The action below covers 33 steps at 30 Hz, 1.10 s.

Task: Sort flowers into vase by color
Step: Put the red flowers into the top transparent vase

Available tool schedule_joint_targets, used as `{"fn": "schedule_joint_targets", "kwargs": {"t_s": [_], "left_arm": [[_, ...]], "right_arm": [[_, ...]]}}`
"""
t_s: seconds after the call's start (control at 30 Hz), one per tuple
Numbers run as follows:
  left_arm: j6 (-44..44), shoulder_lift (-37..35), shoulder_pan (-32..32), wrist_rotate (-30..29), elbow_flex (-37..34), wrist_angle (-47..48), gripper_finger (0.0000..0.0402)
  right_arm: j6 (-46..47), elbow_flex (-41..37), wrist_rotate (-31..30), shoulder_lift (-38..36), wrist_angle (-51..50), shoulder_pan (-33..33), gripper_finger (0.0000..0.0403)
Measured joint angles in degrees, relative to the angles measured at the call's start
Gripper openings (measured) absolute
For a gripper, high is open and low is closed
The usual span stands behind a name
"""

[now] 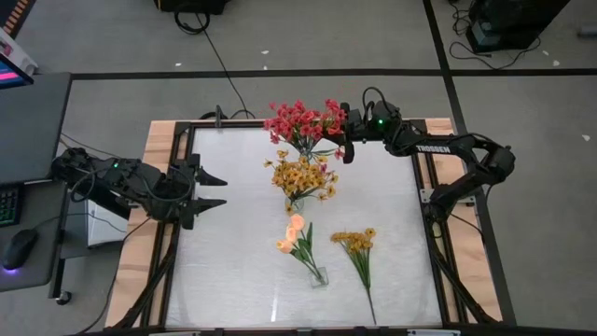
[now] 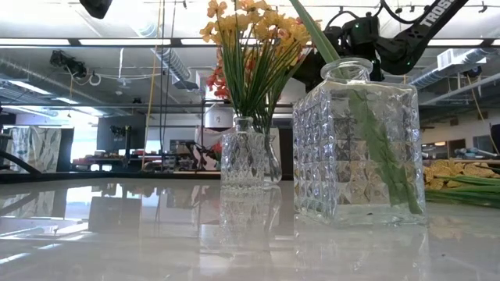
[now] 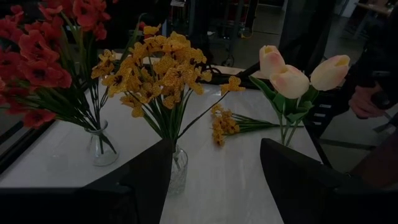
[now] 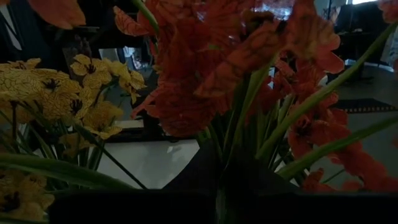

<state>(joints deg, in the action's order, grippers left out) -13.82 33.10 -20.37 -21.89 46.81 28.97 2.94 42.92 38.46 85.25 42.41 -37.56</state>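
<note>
From the high view I have the right gripper (image 1: 347, 127) up against the red flowers (image 1: 303, 119) in the far vase, its fingers pressed together right beside the blossoms; whether a stem is pinched between them I cannot tell. The left gripper (image 1: 213, 189) waits at the table's (image 1: 233, 271) left edge, fingers spread and empty. Well out in front of the left fingers stand the yellow flowers (image 1: 300, 175) in their vase and the peach tulips (image 1: 294, 233) in the square vase (image 1: 318, 275); one loose yellow sprig (image 1: 359, 254) lies flat on the table beyond the tulips. The low view shows the square vase (image 2: 361, 144) close up, a green stem leaning inside it, and the yellow bunch behind. In the left wrist view my own spread fingers (image 3: 149, 180) frame the yellow vase, with the loose sprig (image 3: 233, 124) lying past it. The right wrist view is filled with red blossoms directly ahead of the fingers. I judge the loose sprig light, springy and top-heavy, with soft blooms that crush; I would take it low on the bare stem, not on the blossoms.
</note>
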Motion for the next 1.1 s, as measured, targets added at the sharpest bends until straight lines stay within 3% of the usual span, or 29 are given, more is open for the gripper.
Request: {"fn": "schedule_joint_targets", "kwargs": {"t_s": [1.1], "left_arm": [[0.00,-0.02,0.00,0.01,0.00,0.02,0.0249]], "right_arm": [[1.41,0.00,2.13,-0.04,-0.13,0.11,0.0074]]}}
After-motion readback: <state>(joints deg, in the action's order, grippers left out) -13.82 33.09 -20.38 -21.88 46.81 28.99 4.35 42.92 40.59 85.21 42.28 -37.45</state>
